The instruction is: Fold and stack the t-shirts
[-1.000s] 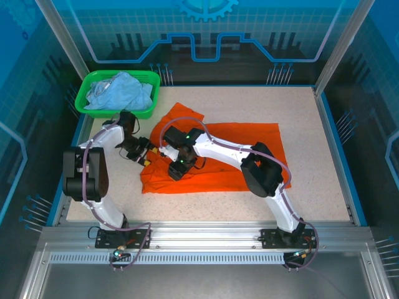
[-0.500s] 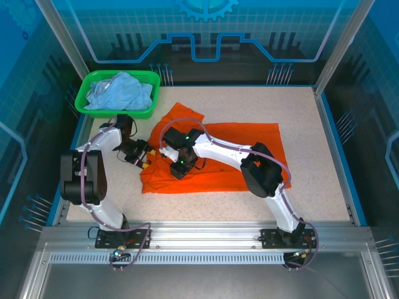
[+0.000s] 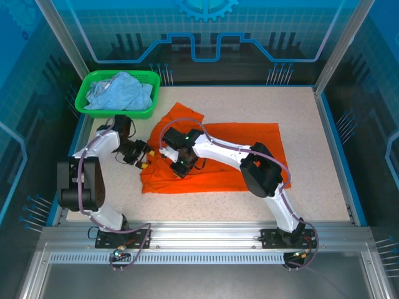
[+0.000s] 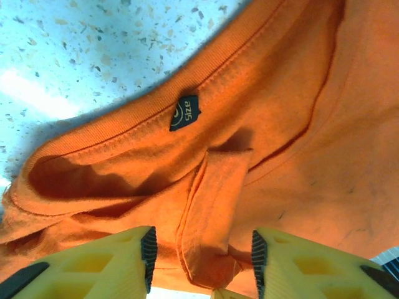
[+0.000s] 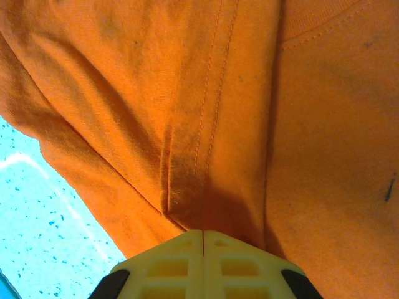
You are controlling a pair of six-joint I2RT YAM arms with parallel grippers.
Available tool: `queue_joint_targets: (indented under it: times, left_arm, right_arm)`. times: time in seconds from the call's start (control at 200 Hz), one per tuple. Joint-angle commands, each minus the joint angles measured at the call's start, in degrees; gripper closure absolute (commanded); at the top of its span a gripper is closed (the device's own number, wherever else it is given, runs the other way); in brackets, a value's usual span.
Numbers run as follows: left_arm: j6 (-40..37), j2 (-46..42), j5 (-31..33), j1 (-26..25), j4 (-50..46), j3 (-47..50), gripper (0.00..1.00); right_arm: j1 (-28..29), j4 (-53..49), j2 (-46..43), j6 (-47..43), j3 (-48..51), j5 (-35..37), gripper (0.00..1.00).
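Leftmost, a pale blue t-shirt (image 3: 118, 92) lies bunched in the green basket (image 3: 100, 113) at the table's (image 3: 312, 124) far corner. Near it, the left gripper (image 4: 201, 249) stands with jaws well apart, astride a raised fold of the orange t-shirt (image 3: 237, 156) below its neck label (image 4: 185, 113). Rightward, the right gripper (image 5: 204, 235) has its fingers pressed together, seemingly pinching orange cloth.

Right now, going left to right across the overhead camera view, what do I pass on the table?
Green basket holding the pale blue t-shirt → left gripper → right gripper. The orange t-shirt lies at both grippers and spreads further right, so it has no single place in the order.
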State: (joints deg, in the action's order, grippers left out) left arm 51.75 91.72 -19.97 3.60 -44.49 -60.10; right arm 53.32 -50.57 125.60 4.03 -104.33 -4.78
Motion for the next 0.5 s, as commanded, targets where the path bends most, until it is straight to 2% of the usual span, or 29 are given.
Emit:
queue_joint_targets:
  times: [0.0, 0.165, 0.33, 0.49]
  left_arm:
    - [-2.0, -5.6, -0.8, -0.1, 0.1, 2.1, 0.61]
    - [-4.2, -13.8, -0.2, -4.3, 2.7, 7.3, 0.77]
    - [-4.3, -17.5, 4.3, -13.1, 2.9, 13.7, 0.79]
    - [-2.2, -18.7, 7.8, -15.6, 5.5, 20.2, 0.80]
  right_arm:
    - [-0.1, -1.1, 0.1, 0.4, -0.4, -1.9, 0.99]
    - [-0.8, -0.9, -0.3, 0.4, -0.1, -2.1, 1.00]
    - [-1.4, -0.1, -0.9, 0.8, 0.8, -3.0, 1.00]
    - [-1.9, 0.0, -1.3, 1.1, 0.8, -2.9, 1.00]
